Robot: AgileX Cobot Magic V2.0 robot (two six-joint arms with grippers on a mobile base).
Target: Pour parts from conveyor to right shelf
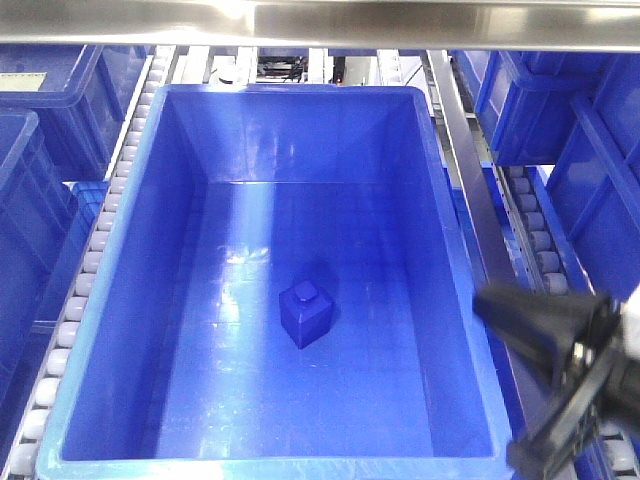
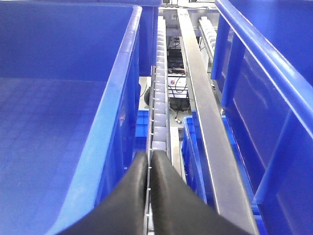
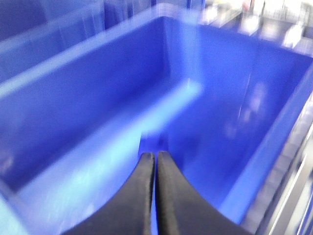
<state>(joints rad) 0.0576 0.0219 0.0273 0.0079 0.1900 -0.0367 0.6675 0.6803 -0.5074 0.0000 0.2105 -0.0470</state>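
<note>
Blue block lies in the bin on the shelf, apparently delivered; left claw and right claw closed, empty.

Block: deep blue, slightly darker than bin floor, centre of front frame. Bin: saturated blue, faint grid pattern on floor, pale glare streak left of centre. Neighbouring bins: same blue, frame edges. Rollers: white rows, left and right sides. Shelf rail: shiny silver, top edge. Fingers: matte black, bottom centre of both wrist views.
</note>
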